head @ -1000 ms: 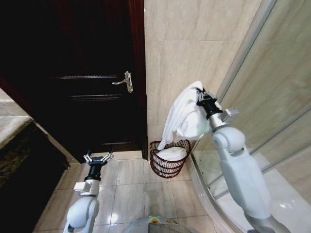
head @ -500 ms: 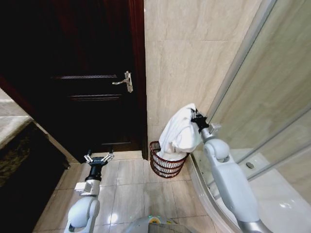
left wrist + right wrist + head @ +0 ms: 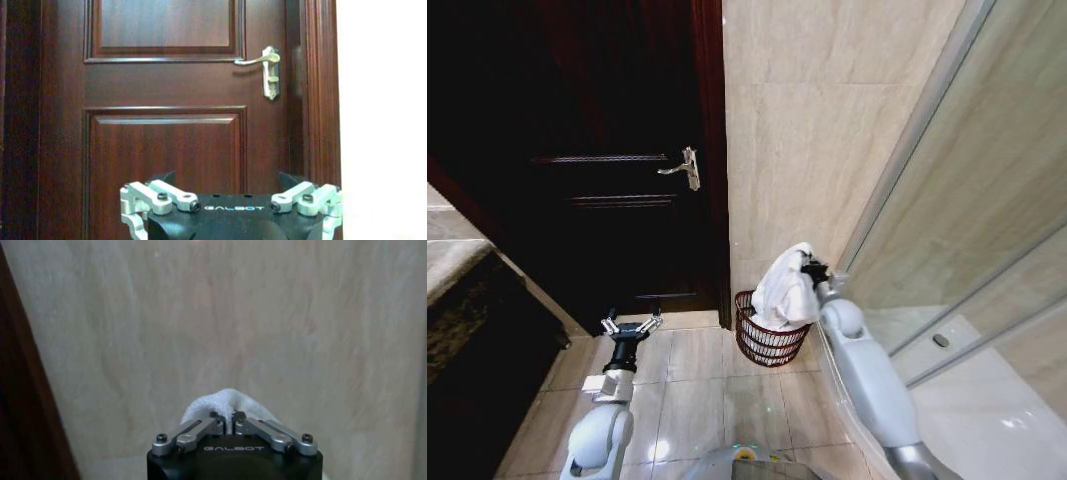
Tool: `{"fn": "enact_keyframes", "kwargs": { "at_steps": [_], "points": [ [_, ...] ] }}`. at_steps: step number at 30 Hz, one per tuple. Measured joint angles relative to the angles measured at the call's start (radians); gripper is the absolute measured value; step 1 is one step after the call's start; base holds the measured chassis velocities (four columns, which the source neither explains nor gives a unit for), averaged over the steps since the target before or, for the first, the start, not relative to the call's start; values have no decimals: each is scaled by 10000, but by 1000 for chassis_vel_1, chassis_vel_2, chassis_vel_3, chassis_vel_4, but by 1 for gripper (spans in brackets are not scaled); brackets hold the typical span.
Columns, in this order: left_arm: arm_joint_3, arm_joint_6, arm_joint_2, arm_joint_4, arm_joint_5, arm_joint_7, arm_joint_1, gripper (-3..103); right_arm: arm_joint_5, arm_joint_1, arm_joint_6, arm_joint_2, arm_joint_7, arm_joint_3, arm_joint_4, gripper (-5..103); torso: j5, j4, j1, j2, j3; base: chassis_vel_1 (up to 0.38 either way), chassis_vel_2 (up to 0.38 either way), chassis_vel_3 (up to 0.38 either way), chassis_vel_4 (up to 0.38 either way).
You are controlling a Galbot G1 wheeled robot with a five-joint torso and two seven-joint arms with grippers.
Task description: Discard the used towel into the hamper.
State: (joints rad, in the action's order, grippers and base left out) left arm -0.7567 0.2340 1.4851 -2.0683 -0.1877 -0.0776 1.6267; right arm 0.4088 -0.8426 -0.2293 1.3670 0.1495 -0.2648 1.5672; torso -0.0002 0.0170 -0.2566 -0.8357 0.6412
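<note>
Jaws of the right gripper (image 3: 225,416) pinch a white towel (image 3: 785,290) – it hangs into the hamper (image 3: 772,338), probably touching its rim. Left gripper (image 3: 630,324), jaws spread, waits near the door (image 3: 173,100).

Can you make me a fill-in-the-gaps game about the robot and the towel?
1. The right gripper is pinching a white ____.
2. The towel hangs over the reddish-brown ____.
3. The hamper stands on the floor right of the dark wooden ____.
4. The left gripper holds ____.

Answers: towel; hamper; door; nothing
</note>
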Motion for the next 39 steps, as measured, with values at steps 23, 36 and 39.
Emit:
{"fn": "enact_keyframes", "kwargs": {
  "at_steps": [23,36,39],
  "points": [
    [5,209,13,209,-28,24,-3,100,568,374,-223,796,171,-409,-2040,4,1,2,0,1,0,0,0,0,0],
    [-73,259,16,110,-12,21,93,100,342,606,-738,1285,-376,367,-2268,4,0,1,1,0,-1,0,0,0,0],
    [-104,299,32,82,-40,25,132,100,331,714,-753,1320,-416,349,-2796,4,3,0,0,1,0,0,0,0,0]
  ]
}}
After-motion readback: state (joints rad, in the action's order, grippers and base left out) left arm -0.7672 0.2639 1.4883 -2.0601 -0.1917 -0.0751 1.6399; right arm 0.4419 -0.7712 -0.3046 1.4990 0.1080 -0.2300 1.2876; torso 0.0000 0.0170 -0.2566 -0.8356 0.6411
